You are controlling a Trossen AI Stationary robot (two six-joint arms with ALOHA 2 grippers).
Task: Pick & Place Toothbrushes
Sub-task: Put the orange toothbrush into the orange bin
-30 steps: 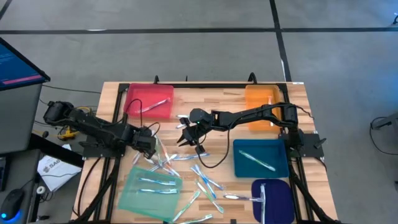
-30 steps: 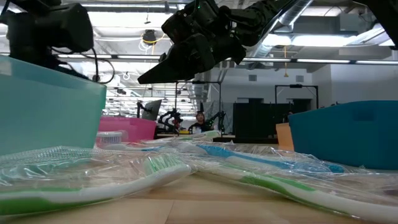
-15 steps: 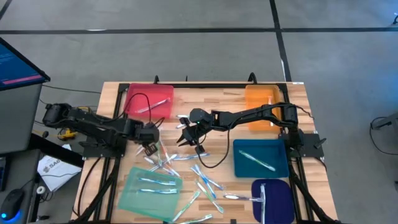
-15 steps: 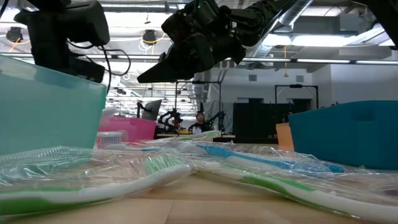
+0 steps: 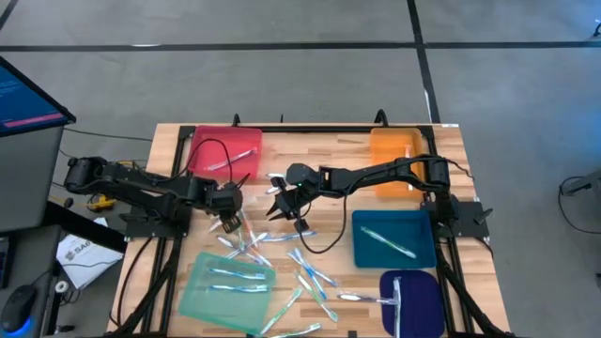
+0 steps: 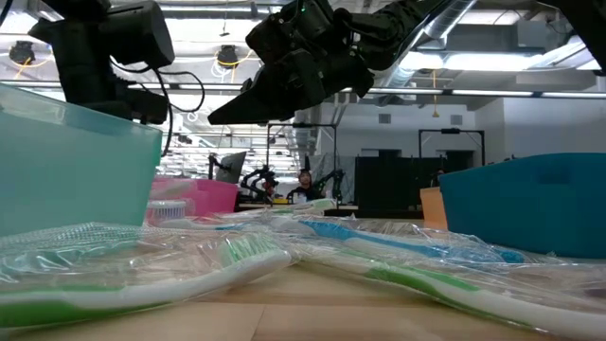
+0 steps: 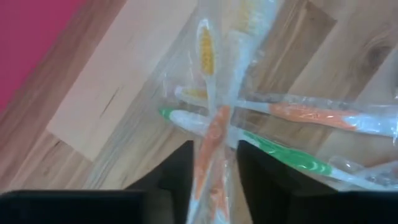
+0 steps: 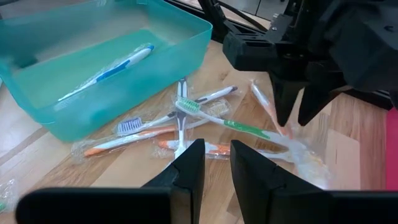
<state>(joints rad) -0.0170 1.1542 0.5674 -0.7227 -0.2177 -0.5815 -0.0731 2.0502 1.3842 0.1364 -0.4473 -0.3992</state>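
1. Progress: partly done, by my reading. Toothbrushes lie in the red tray at the far-left corner of the table, the green tray at the near-left edge, the blue tray on the right side and the dark blue tray at the near-right corner.
2. Remaining: a loose heap at mid-table toward the near edge; the orange tray at the far-right corner holds a toothbrush too.
3. Left claw: fingers parted astride an orange-handled toothbrush, not clamped on it.
4. Right claw: hovers mid-table, fingers narrowly apart, nothing between them.
5. Appearance: thin sticks in crinkled clear wrappers, with orange, green, blue and white handles, crossing one another.
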